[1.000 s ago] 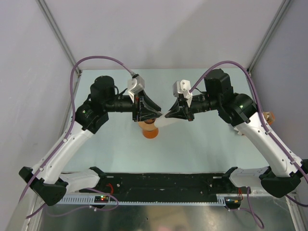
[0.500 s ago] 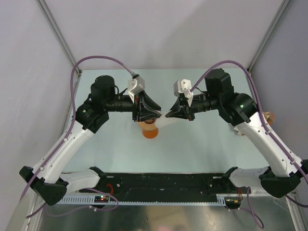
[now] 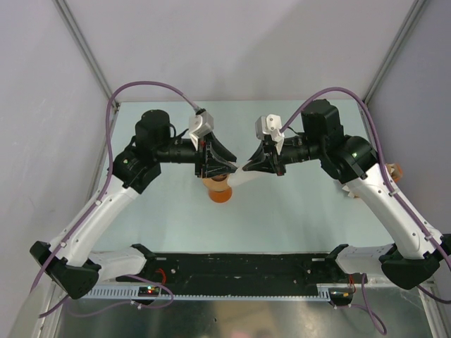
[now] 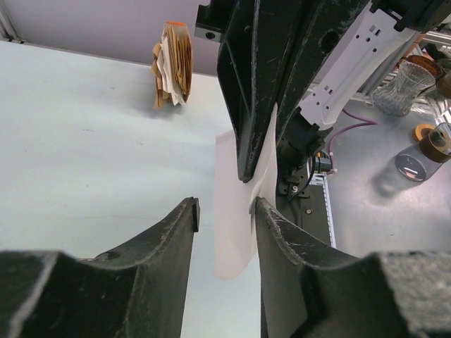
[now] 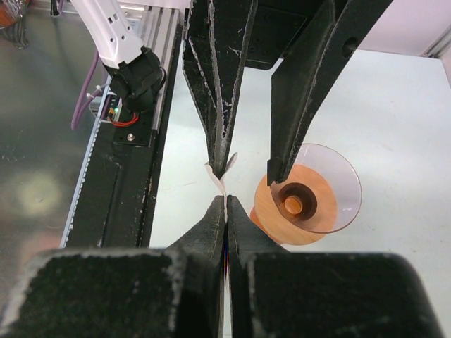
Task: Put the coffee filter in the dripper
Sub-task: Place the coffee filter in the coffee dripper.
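Observation:
The coffee filter (image 3: 239, 180), thin white paper, hangs flat between the two grippers above the table. My right gripper (image 3: 246, 169) is shut on its edge; the right wrist view shows the paper (image 5: 218, 176) pinched at its tips (image 5: 225, 199). My left gripper (image 3: 227, 165) faces it with its jaws open. In the left wrist view the filter (image 4: 236, 232) hangs between my left gripper's tips (image 4: 225, 208), close against one finger. The dripper (image 3: 220, 191), a clear funnel on an orange base, stands upright on the table below the left gripper and shows empty in the right wrist view (image 5: 317, 204).
A tan-and-white stack of paper fans (image 4: 175, 63) stands at the table's right edge (image 3: 394, 170). A black rail (image 3: 239, 271) runs along the near edge between the arm bases. A glass vessel (image 4: 405, 84) and tape rolls (image 4: 430, 141) sit on the metal surface beyond it.
Almost nothing has changed. Both arms have shifted very slightly, and the right gripper still holds the filter between the two grippers.

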Robot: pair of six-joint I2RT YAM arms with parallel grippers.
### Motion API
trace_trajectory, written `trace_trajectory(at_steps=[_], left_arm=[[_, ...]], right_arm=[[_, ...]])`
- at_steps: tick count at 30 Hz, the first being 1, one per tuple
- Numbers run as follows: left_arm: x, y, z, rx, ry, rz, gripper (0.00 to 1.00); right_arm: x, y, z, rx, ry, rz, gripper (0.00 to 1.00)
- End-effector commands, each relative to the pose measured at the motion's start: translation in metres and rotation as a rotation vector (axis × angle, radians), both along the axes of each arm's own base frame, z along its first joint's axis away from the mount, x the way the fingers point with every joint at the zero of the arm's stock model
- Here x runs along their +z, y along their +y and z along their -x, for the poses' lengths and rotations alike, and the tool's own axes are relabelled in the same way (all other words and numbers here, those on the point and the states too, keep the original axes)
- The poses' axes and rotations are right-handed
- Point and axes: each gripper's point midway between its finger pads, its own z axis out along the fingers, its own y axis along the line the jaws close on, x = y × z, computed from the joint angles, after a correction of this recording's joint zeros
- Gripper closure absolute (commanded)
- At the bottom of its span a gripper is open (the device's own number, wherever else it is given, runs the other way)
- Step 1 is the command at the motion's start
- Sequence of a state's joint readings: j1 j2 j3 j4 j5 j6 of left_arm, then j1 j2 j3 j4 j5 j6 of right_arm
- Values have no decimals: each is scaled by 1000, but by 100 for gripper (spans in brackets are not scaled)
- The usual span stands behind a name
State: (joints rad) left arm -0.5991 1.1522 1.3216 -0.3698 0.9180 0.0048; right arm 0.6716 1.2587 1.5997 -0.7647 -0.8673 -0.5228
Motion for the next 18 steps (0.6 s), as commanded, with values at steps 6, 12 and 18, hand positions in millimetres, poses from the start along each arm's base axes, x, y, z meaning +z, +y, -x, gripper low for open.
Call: trace_trajectory(at_steps=[6, 12, 18], left_arm=[[-8, 2, -5, 18, -28, -16, 54], [-12, 3, -7, 26, -45, -23, 52], [-9, 3, -9, 23, -77, -20, 51]], right_arm=[[36, -3, 3, 12, -56, -84, 100], [41, -5, 6, 30, -39, -104, 100], [40, -6, 10, 50, -18, -105, 100]])
